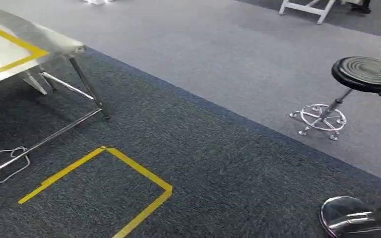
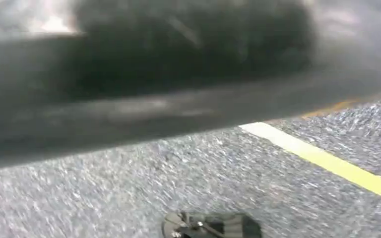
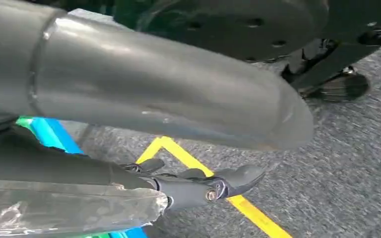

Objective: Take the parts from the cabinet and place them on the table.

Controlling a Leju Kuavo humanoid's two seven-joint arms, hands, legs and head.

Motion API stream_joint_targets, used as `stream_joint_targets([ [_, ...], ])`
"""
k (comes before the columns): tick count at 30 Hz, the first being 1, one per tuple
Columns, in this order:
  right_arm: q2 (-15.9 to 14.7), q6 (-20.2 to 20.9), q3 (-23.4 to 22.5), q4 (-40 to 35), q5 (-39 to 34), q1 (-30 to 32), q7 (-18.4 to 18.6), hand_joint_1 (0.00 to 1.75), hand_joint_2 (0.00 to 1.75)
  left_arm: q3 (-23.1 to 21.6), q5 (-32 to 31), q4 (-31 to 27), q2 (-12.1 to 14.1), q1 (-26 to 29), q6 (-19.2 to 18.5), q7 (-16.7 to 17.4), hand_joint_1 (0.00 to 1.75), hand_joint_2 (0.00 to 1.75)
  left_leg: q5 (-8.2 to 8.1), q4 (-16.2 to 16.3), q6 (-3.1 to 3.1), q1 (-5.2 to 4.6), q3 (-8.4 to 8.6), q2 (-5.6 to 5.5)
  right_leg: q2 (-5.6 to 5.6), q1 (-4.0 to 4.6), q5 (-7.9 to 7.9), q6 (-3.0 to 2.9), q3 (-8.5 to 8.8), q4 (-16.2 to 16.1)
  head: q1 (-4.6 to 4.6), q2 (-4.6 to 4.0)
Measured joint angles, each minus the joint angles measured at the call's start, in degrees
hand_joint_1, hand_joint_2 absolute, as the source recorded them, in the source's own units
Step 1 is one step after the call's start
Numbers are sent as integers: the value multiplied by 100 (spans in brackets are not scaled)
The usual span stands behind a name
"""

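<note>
In the right wrist view my right hand [image 3: 178, 148] hangs over the carpet. Its thick grey thumb [image 3: 168, 89] is stretched out above the dark fingers [image 3: 213, 186]. A part of my arm in crinkled clear wrap [image 3: 64, 208] lies along those fingers, and the hand holds nothing. The steel table [image 1: 10, 47] with yellow tape on its top stands at the far left of the head view. My left hand [image 2: 144, 89] is a dark blur in the left wrist view, so how its fingers lie is unclear.
A yellow tape square [image 1: 99, 186] marks the dark carpet in front of the table's legs [image 1: 87, 84]. A black round stool [image 1: 364, 74] on a chrome foot stands to the right. A shiny round metal thing [image 1: 349, 218] sits at the bottom right corner.
</note>
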Motion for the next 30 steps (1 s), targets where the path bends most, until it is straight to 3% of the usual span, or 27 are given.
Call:
stream_joint_targets([
  [1, -4, -2, 9, 0, -2, 6, 0, 0, 0, -9, 2, 0, 0, 0, 0, 0, 0, 0, -7, 3, -4, 0, -4, 82, -15, -14, -92, 27, -155, 308, 5, 0],
  [2, -11, -4, 31, 4, -7, 28, 7, 0, 0, -18, 9, 0, 0, -7, 0, 0, 0, 0, -14, 3, -15, 2, 0, 155, -23, -33, -34, 45, -179, 354, 2, 0],
  [3, -20, -9, 44, 7, -20, 43, 9, 0, 0, -26, 15, 0, 0, -19, 2, 0, 0, 0, -23, 5, -29, 8, 8, 218, -37, -54, 136, 58, -70, 148, 7, 0],
  [5, -41, -24, 61, 7, -43, 71, 33, 0, 0, -83, 57, 0, 0, -32, 19, -2, 0, 0, -58, 11, -85, 27, 51, 354, -199, -83, 640, 86, 521, -911, 4, 0],
  [6, -46, -26, 89, 7, -59, 76, 52, 0, 0, -107, 61, 0, 11, -31, 33, -4, 0, 0, -85, 25, -130, -4, 103, 409, -529, -87, 744, 89, 790, -1364, 15, 0],
  [7, -54, -26, 124, 5, -85, 69, 87, 0, 0, -116, 76, 2, 35, -23, 55, -6, 0, 0, -131, 45, -186, -34, 111, 441, -605, -87, 742, 20, 816, -1398, 14, 0],
  [8, -59, -26, 138, -4, -101, 80, 96, 0, 0, -136, 98, 2, 33, -28, 57, -15, 0, 0, -127, 32, -221, -32, 137, 483, -486, -69, 750, -52, 774, -1387, -31, 0],
  [11, -61, -22, 188, -9, -140, 149, 149, 0, 0, -177, 125, 0, 44, -73, 79, -17, 0, 0, -154, -8, -336, 10, 218, 642, -321, -47, 759, -190, 787, -1409, -26, 0],
  [12, -61, -22, 194, -13, -157, 166, 170, 0, 0, -196, 142, 2, 50, -82, 83, -17, 0, 0, -264, 89, -366, 41, 211, 415, -259, -65, 784, -231, 822, -1429, -54, 0],
  [13, -63, -22, 203, -18, -164, 174, 184, 0, 0, -216, 160, 0, 50, -85, 90, -24, 0, 0, -483, 363, -360, 44, 98, 157, -217, -62, 806, -268, 813, -1429, -68, 0],
  [14, -70, -22, 223, -26, -192, 170, 195, 0, 0, -240, 175, 2, 57, -76, 92, -24, 0, 0, -727, 785, -351, 39, -90, 31, -146, -52, 816, -291, 797, -1429, -74, 0],
  [16, -70, -22, 247, -35, -229, 165, 216, 0, 0, -271, 227, 2, 70, -41, 109, -24, 0, 0, -1056, 1692, -330, 24, -537, -54, 35, -5, 823, -316, 782, -1427, -74, 0],
  [17, -70, -22, 260, -35, -236, 177, 223, 0, 0, -273, 234, 4, 74, -35, 118, -24, 0, 0, -1021, 1820, -313, 18, -634, -59, 117, 15, 822, -327, 785, -1426, -76, 0],
  [18, -74, -15, 280, -35, -238, 192, 230, 0, 0, -280, 238, 4, 81, -33, 125, -24, 0, 0, -849, 1709, -280, 7, -622, -63, 203, 36, 820, -330, 797, -1424, -76, 0],
  [20, -74, -15, 310, -39, -240, 211, 232, 0, 0, -299, 238, 4, 90, -43, 125, -26, 0, 0, -252, 920, -190, -20, -336, -154, 372, 61, 819, -331, 832, -1424, -74, 0],
  [21, -76, -15, 324, -39, -240, 213, 232, 0, 0, -306, 240, 4, 96, -52, 127, -26, 0, 0, 14, 474, -136, -38, -173, -365, 442, 61, 820, -330, 838, -1424, -74, 0],
  [22, -76, -15, 334, -39, -243, 199, 232, 0, 0, -308, 240, 4, 101, -55, 127, -26, 0, 0, 6, 284, -80, -47, -103, -589, 501, 86, 816, -317, 767, -1410, -70, 0],
  [23, -79, -15, 343, -50, -247, 190, 232, 0, 0, -313, 240, 4, 103, -56, 129, -28, 0, 0, -40, 113, -111, -25, -63, -560, 568, 85, 810, -285, 783, -1371, -65, 0],
  [24, -79, -15, 365, -61, -256, 204, 236, 0, 0, -317, 242, 4, 116, -60, 129, -30, 0, 0, -47, 146, -121, -49, -81, -516, 635, 56, 829, -246, 732, -1383, -64, 0],
  [26, -83, -15, 369, -63, -262, 241, 243, 0, 0, -328, 254, 4, 118, -80, 138, -42, 0, 0, -11, 67, -69, -43, -45, -411, 732, 44, 841, -159, 659, -1415, -61, 0],
  [27, -83, -15, 372, -63, -264, 262, 247, 0, 0, -343, 256, 4, 118, -90, 138, -42, 0, 0, 32, -3, -48, -21, -8, -312, 488, 51, 788, -167, 644, -1309, -63, 0],
  [28, -83, -17, 376, -66, -264, 255, 247, 0, 0, -352, 256, 4, 118, -89, 138, -44, 0, 0, 34, -24, -12, -24, -7, -262, 202, 60, 588, -136, 516, -1074, -15, 0],
  [30, -92, -17, 380, -66, -273, 213, 247, 0, 0, -358, 258, 6, 129, -57, 140, -44, 0, 0, 27, -21, 8, -43, -16, -76, 31, 31, 119, -77, 98, -238, -11, 0],
])
